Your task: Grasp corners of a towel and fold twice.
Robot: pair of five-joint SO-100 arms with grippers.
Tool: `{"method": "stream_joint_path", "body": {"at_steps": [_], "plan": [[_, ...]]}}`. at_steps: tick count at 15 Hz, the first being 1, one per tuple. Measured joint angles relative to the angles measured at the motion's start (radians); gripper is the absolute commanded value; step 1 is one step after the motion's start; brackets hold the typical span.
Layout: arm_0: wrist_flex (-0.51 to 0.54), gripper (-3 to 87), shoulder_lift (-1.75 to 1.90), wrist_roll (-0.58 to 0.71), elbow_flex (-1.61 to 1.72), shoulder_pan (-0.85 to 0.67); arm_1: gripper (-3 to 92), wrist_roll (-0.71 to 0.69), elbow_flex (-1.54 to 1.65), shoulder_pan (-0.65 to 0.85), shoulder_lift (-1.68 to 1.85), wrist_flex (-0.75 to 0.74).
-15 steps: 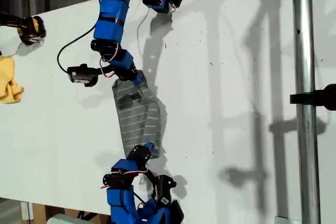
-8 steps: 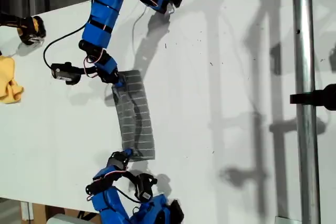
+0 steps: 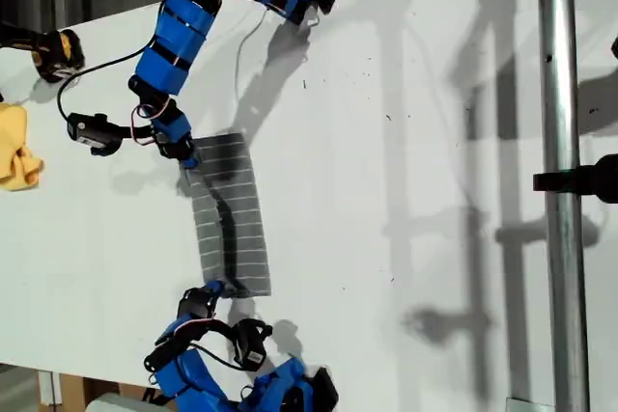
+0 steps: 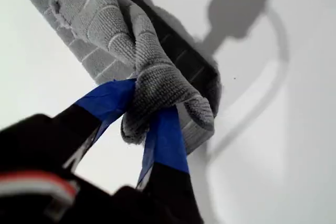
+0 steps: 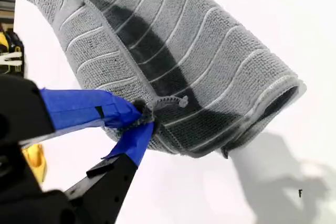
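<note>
The grey white-striped towel (image 3: 232, 219) lies as a narrow folded strip on the white table, running from the top arm to the bottom arm in the exterior view. My first gripper (image 3: 185, 156) is on the top arm. It is shut on a bunched corner of the towel (image 4: 105, 30), with the cloth squeezed between its blue-taped fingers (image 4: 165, 140). My second gripper (image 3: 210, 289), on the bottom arm, is shut on the hemmed edge at the strip's other end. In the second wrist view the second gripper (image 5: 144, 116) pinches that hem and the towel (image 5: 199, 51) shows doubled layers.
A yellow cloth (image 3: 14, 147) and a yellow-and-black object (image 3: 58, 53) sit at the exterior view's left edge. A metal pole (image 3: 560, 238) with a black clamp (image 3: 589, 178) crosses the exterior view's right. The table's edge (image 3: 58, 371) runs near the bottom arm.
Both grippers have moved toward the exterior view's left, taking the towel along. The humped, creased strip now lies flatter and straighter.
</note>
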Motion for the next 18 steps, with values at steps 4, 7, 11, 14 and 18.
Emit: {"method": "stream_joint_path", "body": {"at_steps": [4,7,11,14,18], "plan": [[-0.003,-1.7,0.005,0.009,0.003,-0.031,-0.2,-0.037,-0.069,0.012,-0.064,-0.014],[-0.008,-1.7,0.006,-0.017,0.043,-0.031,-0.2,-0.038,-0.069,-0.005,-0.095,0.058],[-0.003,-1.7,0.008,-0.1,0.092,0.048,-0.2,-0.017,-0.063,-0.06,-0.1,0.176],[0.011,-1.7,-0.021,-0.183,0.115,0.121,-0.2,0.025,-0.057,-0.081,-0.172,0.256],[0.026,-1.7,-0.187,-0.262,0.115,0.146,-0.1,0.058,-0.055,-0.091,-0.284,0.281]]}}
